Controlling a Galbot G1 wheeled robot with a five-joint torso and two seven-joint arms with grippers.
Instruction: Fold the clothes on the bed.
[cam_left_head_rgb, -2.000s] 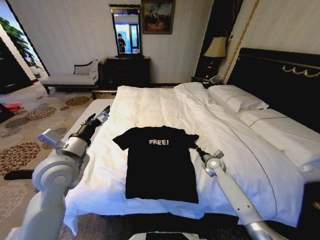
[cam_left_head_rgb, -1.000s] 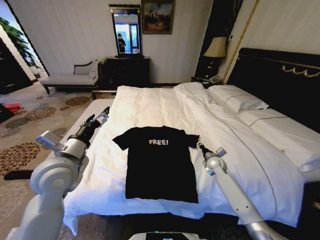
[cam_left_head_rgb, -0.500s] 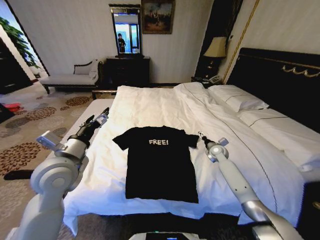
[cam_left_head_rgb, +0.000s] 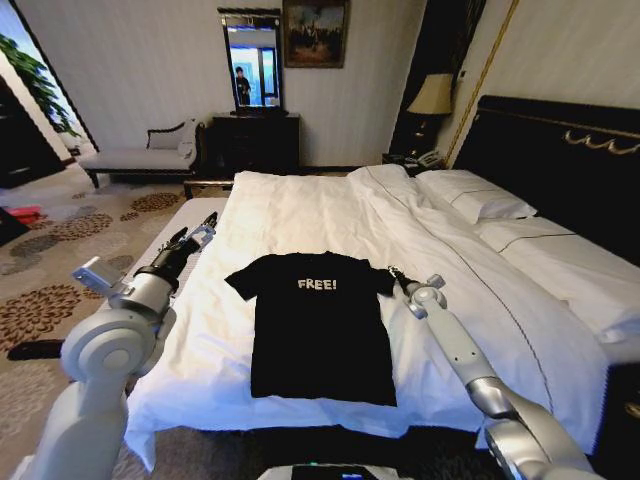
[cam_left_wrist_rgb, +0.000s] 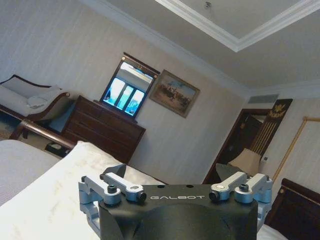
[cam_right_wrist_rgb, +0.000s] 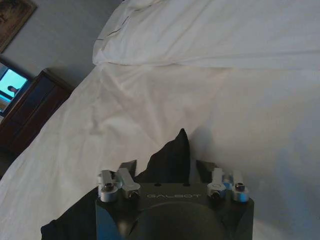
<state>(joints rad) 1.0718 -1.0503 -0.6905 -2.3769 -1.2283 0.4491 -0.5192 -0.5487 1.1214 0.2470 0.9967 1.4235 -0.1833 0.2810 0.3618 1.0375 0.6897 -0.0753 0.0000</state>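
Note:
The clothes are one black T-shirt (cam_left_head_rgb: 320, 325) with white "FREE!" lettering, lying flat and spread on the white duvet of the bed (cam_left_head_rgb: 300, 215) near its foot. My right gripper (cam_left_head_rgb: 393, 273) is low at the shirt's right sleeve. In the right wrist view this gripper (cam_right_wrist_rgb: 166, 169) is open, and the pointed black sleeve tip (cam_right_wrist_rgb: 175, 150) lies between its fingers on the sheet. My left gripper (cam_left_head_rgb: 196, 238) hovers over the bed's left edge, a short way from the left sleeve. It is open (cam_left_wrist_rgb: 175, 176) and holds nothing.
Pillows (cam_left_head_rgb: 480, 200) and a dark headboard (cam_left_head_rgb: 560, 160) run along the right. A dark dresser (cam_left_head_rgb: 255, 140) with a mirror, a chaise bench (cam_left_head_rgb: 140, 155) and a lamp (cam_left_head_rgb: 432, 95) stand by the far wall. Patterned carpet (cam_left_head_rgb: 60, 260) lies left of the bed.
My right gripper has moved up along the shirt's right side and now sits at the sleeve tip. The left arm has hardly shifted. The shirt lies as before.

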